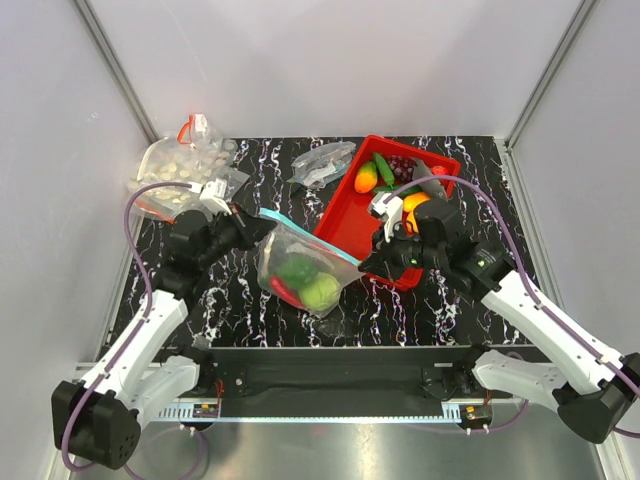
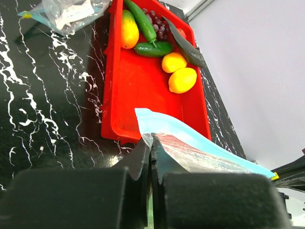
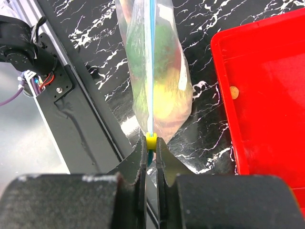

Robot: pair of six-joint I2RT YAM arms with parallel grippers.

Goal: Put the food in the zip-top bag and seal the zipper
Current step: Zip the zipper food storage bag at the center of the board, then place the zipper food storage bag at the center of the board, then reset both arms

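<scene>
Clear bag [image 1: 335, 285] hangs stretched out, teal zipper [image 1: 310, 236] taut along the top, red chilli [image 1: 284, 291], green pepper [image 1: 297, 268] and lime-green fruit [image 1: 321, 291] bunched inside.

Red tray [image 1: 350, 215] of toy produce, bag of white round pieces [image 1: 185, 165], small clear bag [image 1: 322, 163], black marbled table [image 1: 200, 310].

Desk [image 1: 240, 315] black with white marbled veining; tray [image 1: 345, 225] plain red; zip-top bag [image 1: 276, 250] clear; zipper [image 1: 305, 232] teal-blue, its slider [image 3: 151, 141] yellow; food [image 1: 320, 290] dark green, lime-green, red.

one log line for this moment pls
left end effector: shut on zipper | right end effector: shut on zipper | food: in bag | seal: unclear
</scene>
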